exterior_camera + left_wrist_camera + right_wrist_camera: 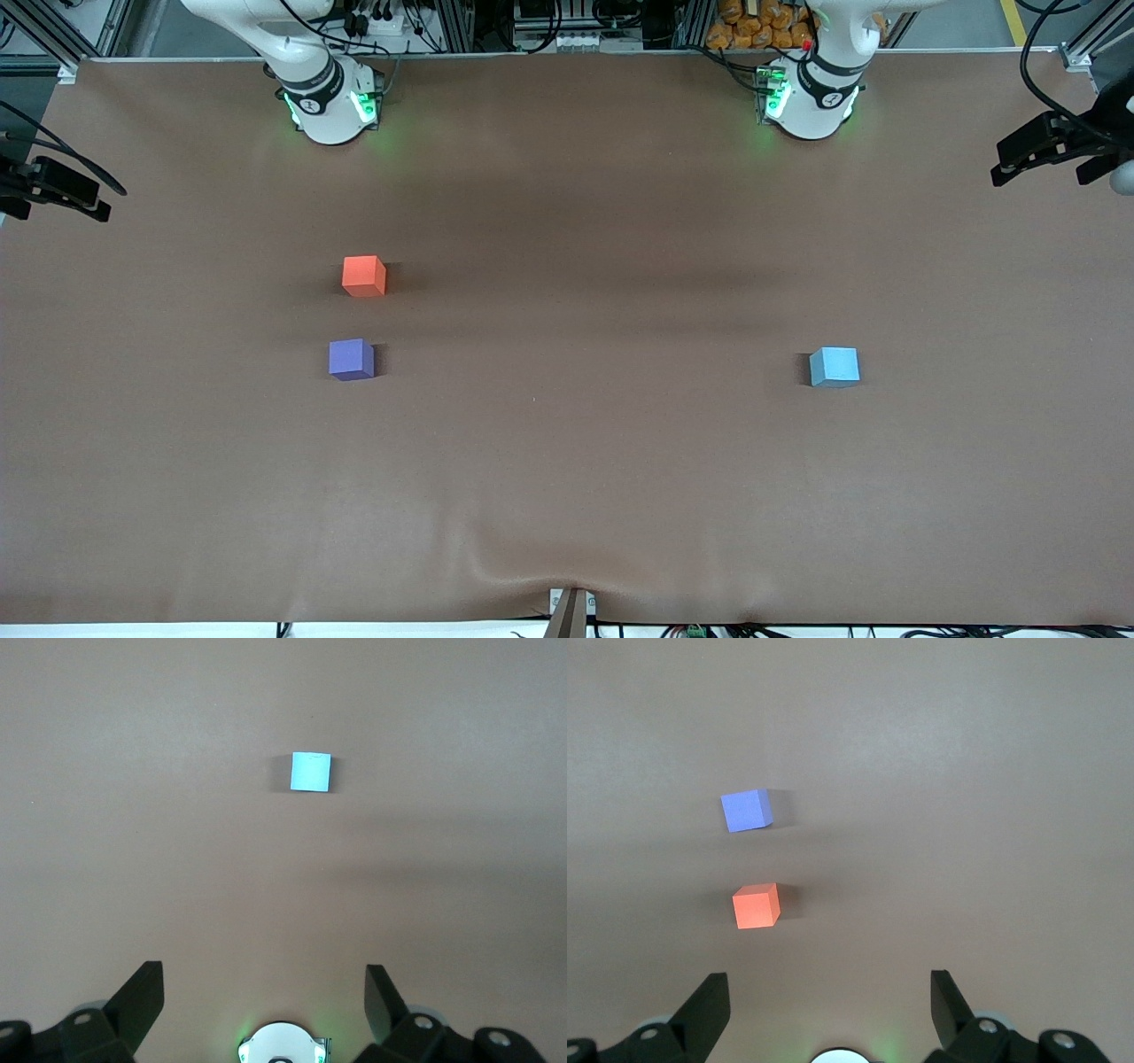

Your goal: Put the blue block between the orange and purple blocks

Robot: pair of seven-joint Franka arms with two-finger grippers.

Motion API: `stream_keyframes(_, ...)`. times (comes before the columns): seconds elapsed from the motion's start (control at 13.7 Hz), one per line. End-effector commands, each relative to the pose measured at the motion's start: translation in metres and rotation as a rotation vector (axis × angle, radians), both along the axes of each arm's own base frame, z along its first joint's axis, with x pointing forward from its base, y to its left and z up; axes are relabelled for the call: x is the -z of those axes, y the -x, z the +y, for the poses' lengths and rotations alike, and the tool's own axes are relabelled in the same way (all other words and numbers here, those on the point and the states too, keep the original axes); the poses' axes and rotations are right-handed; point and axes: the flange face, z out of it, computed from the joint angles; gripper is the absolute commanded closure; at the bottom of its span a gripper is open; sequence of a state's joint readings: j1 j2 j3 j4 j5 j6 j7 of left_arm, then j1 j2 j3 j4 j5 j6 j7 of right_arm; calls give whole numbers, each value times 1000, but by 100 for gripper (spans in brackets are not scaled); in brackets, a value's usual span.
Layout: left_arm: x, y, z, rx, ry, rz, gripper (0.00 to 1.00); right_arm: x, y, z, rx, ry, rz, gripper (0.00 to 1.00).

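Observation:
The blue block (pixel 834 367) is a sky-blue cube standing alone on the brown table toward the left arm's end. The orange block (pixel 364 276) and the purple block (pixel 352 359) stand toward the right arm's end with a gap of about one cube between them, the purple one nearer the front camera. My left gripper (pixel 264 979) hangs open and empty high over bare table near its base, the blue block (pixel 311 772) well ahead of it. My right gripper (pixel 828 983) is also open and empty, high above the table, short of the orange block (pixel 756 905) and purple block (pixel 747 810).
Both arm bases (pixel 332 102) (pixel 811 97) stand along the table's back edge. My black grippers reach in at both ends of the table (pixel 53 186) (pixel 1054 146). The brown cover (pixel 567 461) has a wrinkle near the front edge.

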State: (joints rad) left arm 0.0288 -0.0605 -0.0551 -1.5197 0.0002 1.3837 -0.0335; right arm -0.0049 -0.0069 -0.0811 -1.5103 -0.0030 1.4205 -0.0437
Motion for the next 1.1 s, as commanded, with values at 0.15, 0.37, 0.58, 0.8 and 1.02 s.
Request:
stream_keyframes(0.15,0,-5,4,0,-17,4,0,0,0,-4,18,-8,5,0)
stream_keyframes(0.37,-3,-7,2,2,-18,-4,0,0,0,-4,20,-8,5,0)
stream_keyframes(0.58,1,-6,4,2,-1,6,0,0,0,-3,18,-8,7,0)
stream_keyframes(0.8,5,12,-4,-16,-4,-17,0,1,0,-3,18,-9,10,0)
stream_keyframes(1.02,13,10,-3,-7,-4,-2,0,4,-1,-3,18,-9,15,0)
